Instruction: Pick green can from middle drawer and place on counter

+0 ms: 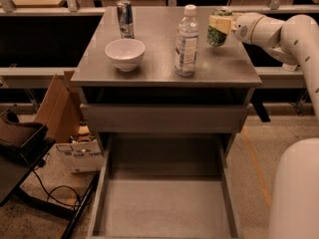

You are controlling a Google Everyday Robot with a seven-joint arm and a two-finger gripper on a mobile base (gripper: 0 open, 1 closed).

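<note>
The green can (217, 34) is held in my gripper (221, 24), whose pale fingers are shut around its upper part. The can is upright at the back right of the grey counter (154, 66), at or just above the surface; I cannot tell whether it touches. My white arm (279, 31) reaches in from the right. Below, the middle drawer (164, 208) is pulled open and its flat floor is bare.
On the counter stand a clear water bottle (186, 41), a white bowl (125, 54) and a tall silver-and-blue can (125, 19). A closed drawer front (164, 118) sits under the counter. Cardboard (55, 108), a box and cables lie on the floor at left.
</note>
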